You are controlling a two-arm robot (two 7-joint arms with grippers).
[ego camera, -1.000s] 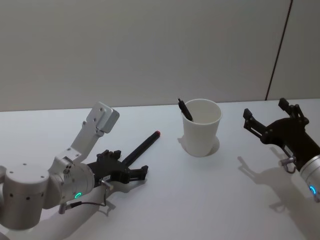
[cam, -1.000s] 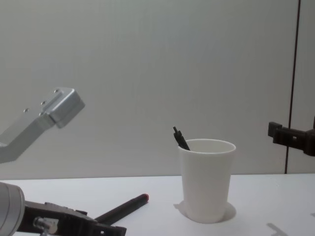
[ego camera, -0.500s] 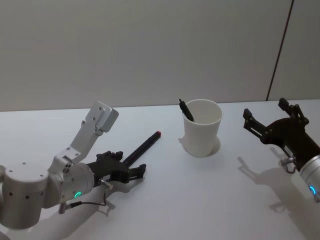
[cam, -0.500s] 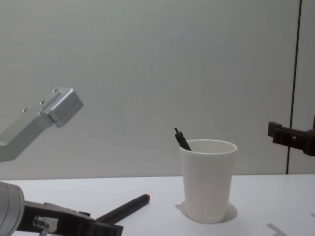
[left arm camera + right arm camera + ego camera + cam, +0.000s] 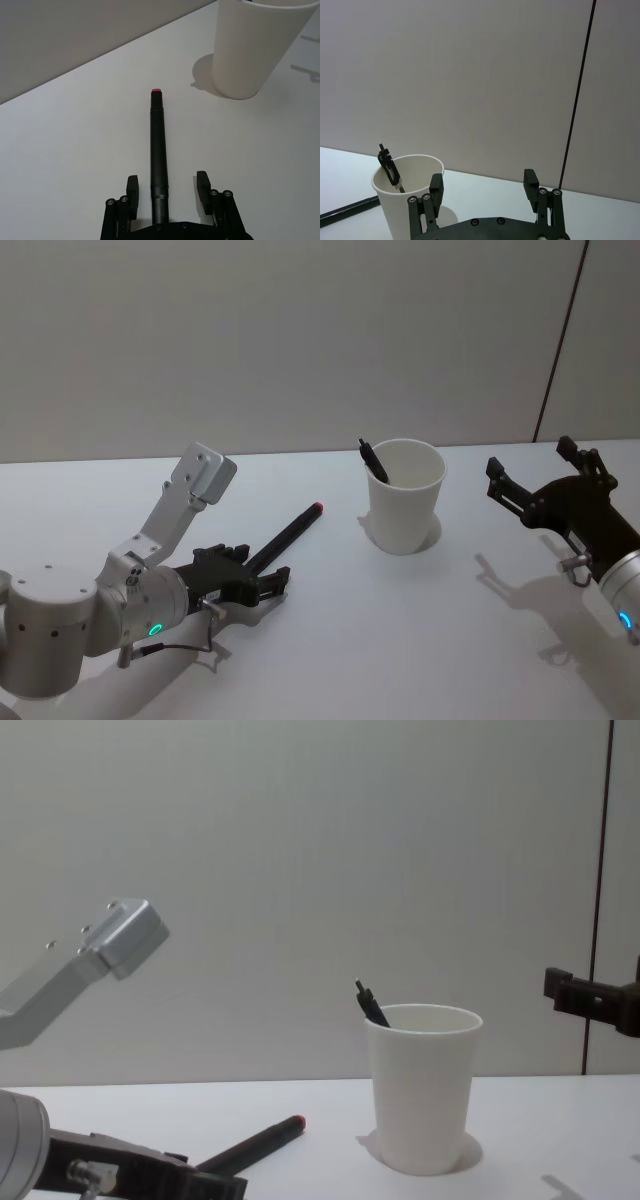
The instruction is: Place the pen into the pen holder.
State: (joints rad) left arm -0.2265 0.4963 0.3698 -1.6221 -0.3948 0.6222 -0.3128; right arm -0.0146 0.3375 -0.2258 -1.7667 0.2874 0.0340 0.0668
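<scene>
Because the pen (image 5: 158, 145) is lying flat on the table (image 5: 330, 650), the left gripper (image 5: 166, 182) is being held low, almost on the surface, with its fingers (image 5: 201, 181) being kept to either side of the pen's rear end. The jaws are being held apart, wider than the barrel, with a gap showing on each side in the left wrist view; nothing is being gripped yet. The gripper is being lined up along the pen's length, probably so that the barrel is being centred for a closing pinch. The pen's red-tipped end is being pointed away from the gripper, towards the pen holder (image 5: 404, 498), which is standing upright farther out and to the right, apart from the pen. A second dark pen (image 5: 372, 460) is already being carried in the pen holder, leaning on its left rim with the top sticking out. Behind the gripper, the left wrist is being kept level and close to the table, the arm is being brought in from the near left corner, and a grey link (image 5: 190, 492) is being raised up and back above it. The right gripper (image 5: 483, 182) is being held off the table to the right of the pen holder, clear of it, jaws wide and empty; it is judged to be parked. Step judged: pre-grasp, closing not yet done.
</scene>
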